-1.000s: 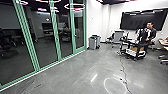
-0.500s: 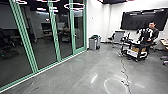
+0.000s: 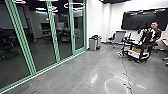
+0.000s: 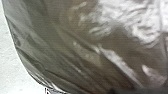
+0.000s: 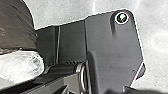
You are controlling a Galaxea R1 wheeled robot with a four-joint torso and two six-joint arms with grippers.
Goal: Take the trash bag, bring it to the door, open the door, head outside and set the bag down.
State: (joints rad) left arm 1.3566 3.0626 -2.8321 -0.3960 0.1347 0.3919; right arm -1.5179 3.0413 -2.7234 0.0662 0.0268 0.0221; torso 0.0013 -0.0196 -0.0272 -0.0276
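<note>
The trash bag (image 4: 82, 52) bulges large before the left wrist camera, dark brown, glossy and creased, with bright reflections. In the right wrist view part of the bag (image 5: 15, 27) hangs beside the robot's dark base, with a pale, shiny crumpled portion below the brown. How either gripper stands on the bag cannot be made out. A glass door (image 3: 79, 31) in a green frame, with a handle, closes the far end of the glass wall in the head view; it looks closed.
Green-framed glass panels (image 3: 40, 37) run along the left. Grey bins (image 3: 94, 43) stand past the door by the white wall. A person (image 3: 153, 32) is behind a cart (image 3: 138, 52) at the right. A dark cable (image 3: 126, 72) crosses the floor.
The head camera has moved slightly: the near glass frames have shifted left in its picture, while the cart and person have shifted right. The door looks the same.
</note>
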